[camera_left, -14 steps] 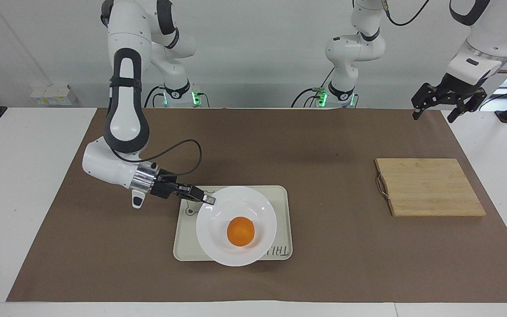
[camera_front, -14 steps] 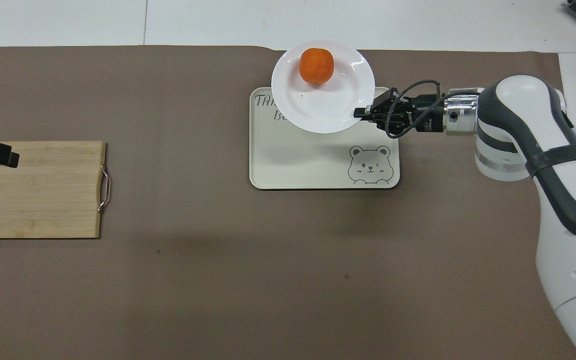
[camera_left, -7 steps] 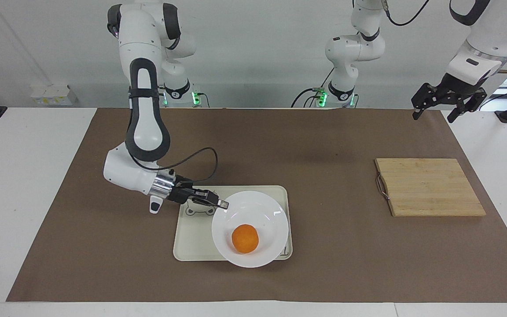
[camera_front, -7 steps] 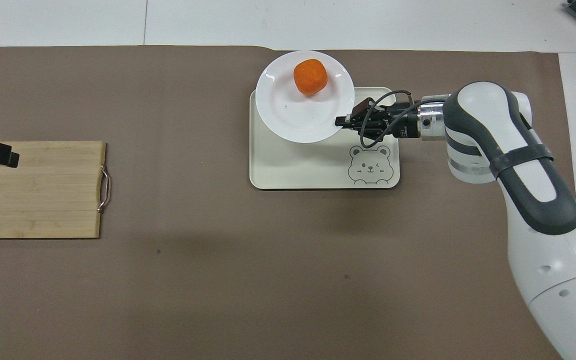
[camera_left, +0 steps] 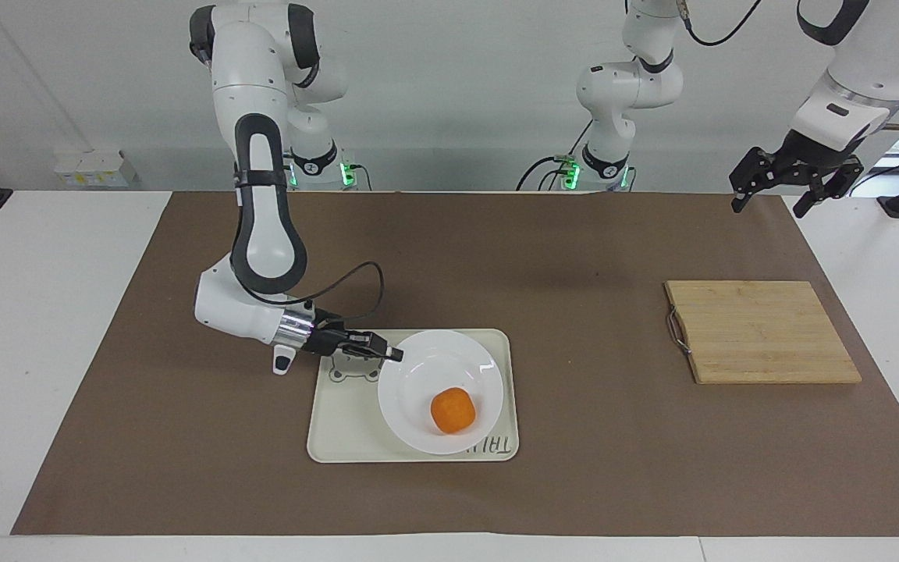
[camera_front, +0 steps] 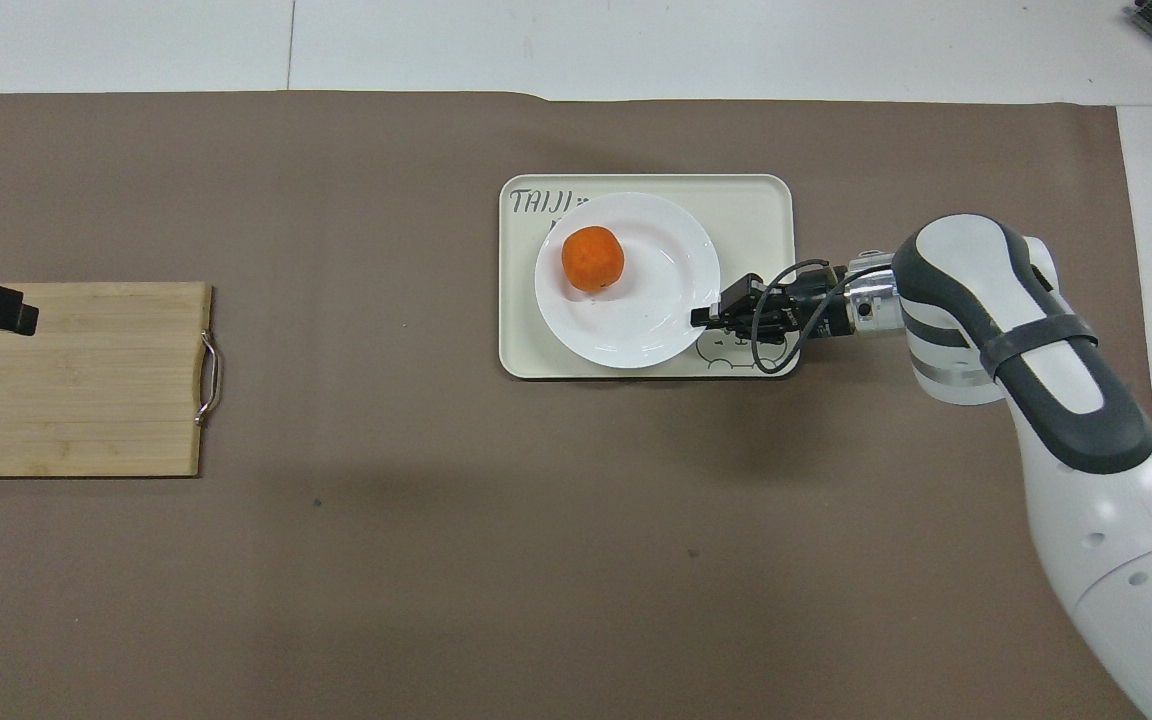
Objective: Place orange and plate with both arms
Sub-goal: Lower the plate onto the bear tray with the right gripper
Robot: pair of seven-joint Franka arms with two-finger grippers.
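Two high cameras, half a turn apart, both on the same counter (camera_left: 574,257).

One hangs across from the robots and looks back at them, far enough off to take in both arm bases and the wall. The other sits above the robots' end, looking forward and steeply down, closer in. Both take in the brown mat (camera_front: 336,560), the cream tray (camera_left: 332,437), the white plate (camera_front: 636,330) and the wooden board (camera_left: 762,332), mirrored between them.

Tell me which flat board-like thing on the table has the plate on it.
The cream tray with the bear drawing; the wooden cutting board carries nothing.
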